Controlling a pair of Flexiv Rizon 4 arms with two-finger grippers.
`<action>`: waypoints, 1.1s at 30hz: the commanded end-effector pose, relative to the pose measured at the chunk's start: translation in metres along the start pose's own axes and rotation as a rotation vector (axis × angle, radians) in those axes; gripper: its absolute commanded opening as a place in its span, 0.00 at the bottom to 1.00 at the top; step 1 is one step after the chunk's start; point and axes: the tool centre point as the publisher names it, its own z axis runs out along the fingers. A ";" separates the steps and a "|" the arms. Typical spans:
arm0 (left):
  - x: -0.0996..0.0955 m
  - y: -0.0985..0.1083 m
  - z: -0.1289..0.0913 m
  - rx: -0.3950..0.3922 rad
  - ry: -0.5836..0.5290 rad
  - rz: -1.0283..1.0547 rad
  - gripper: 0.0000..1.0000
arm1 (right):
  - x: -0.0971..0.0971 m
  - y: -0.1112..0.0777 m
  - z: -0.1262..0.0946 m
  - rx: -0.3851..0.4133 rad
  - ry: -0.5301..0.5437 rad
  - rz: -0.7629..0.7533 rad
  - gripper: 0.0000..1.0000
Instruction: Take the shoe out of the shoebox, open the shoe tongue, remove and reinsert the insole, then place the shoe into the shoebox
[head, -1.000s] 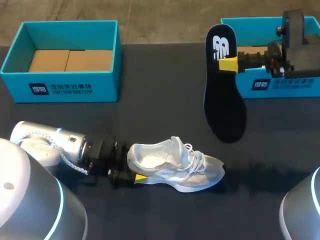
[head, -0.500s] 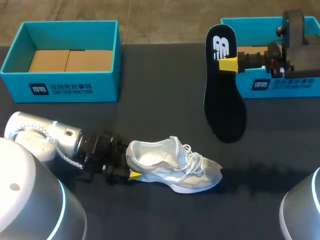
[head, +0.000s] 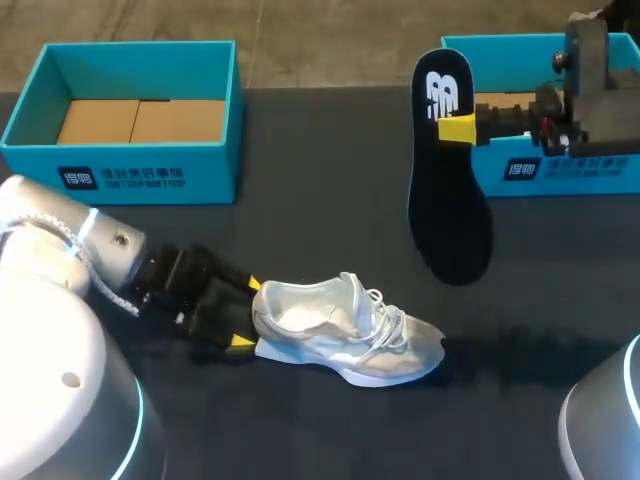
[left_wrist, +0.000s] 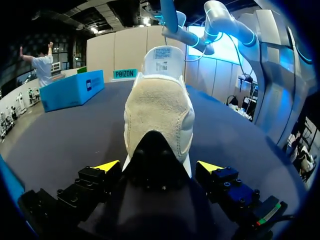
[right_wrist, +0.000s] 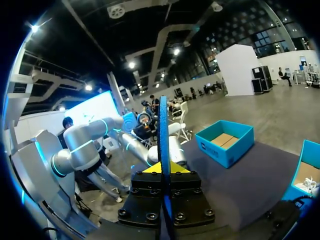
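- The white mesh sneaker (head: 345, 330) lies on its sole on the dark cloth-covered table (head: 330, 180), at about 6 o'clock from the table's middle. Its toe points to 3 o'clock and its heel to 9 o'clock.
- The left gripper (head: 248, 314) comes in from 9 o'clock, low to the table at the sneaker's heel. Its fingers are released and spread wide, with one yellow tip on each side of the heel.
- In the left wrist view the sneaker (left_wrist: 159, 112) stands heel-on between the left gripper's (left_wrist: 159, 166) tips, with a thin gap at each side.
- The right gripper (head: 456, 128) is clenched on the black foam insole (head: 450, 210), held up off the table at about 2 o'clock. The insole's heel end is at 12 o'clock and its toe end hangs toward 6 o'clock.
- In the right wrist view the insole (right_wrist: 164, 130) stands edge-on, pinched between the right gripper's (right_wrist: 163, 167) yellow tips.
- An open teal cardboard shoebox (head: 120, 180) sits at 10 o'clock.
- A second teal shoebox (head: 560, 172) sits at 2 o'clock, just behind the right gripper.
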 end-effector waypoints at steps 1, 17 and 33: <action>0.008 -0.014 -0.023 -0.153 0.002 0.010 1.00 | -0.001 0.001 0.003 0.004 -0.001 0.002 0.00; 0.015 -0.040 -0.062 -0.496 0.057 0.050 1.00 | -0.001 0.001 0.003 0.004 -0.001 0.002 0.00; 0.015 -0.040 -0.062 -0.496 0.057 0.050 1.00 | -0.001 0.001 0.003 0.004 -0.001 0.002 0.00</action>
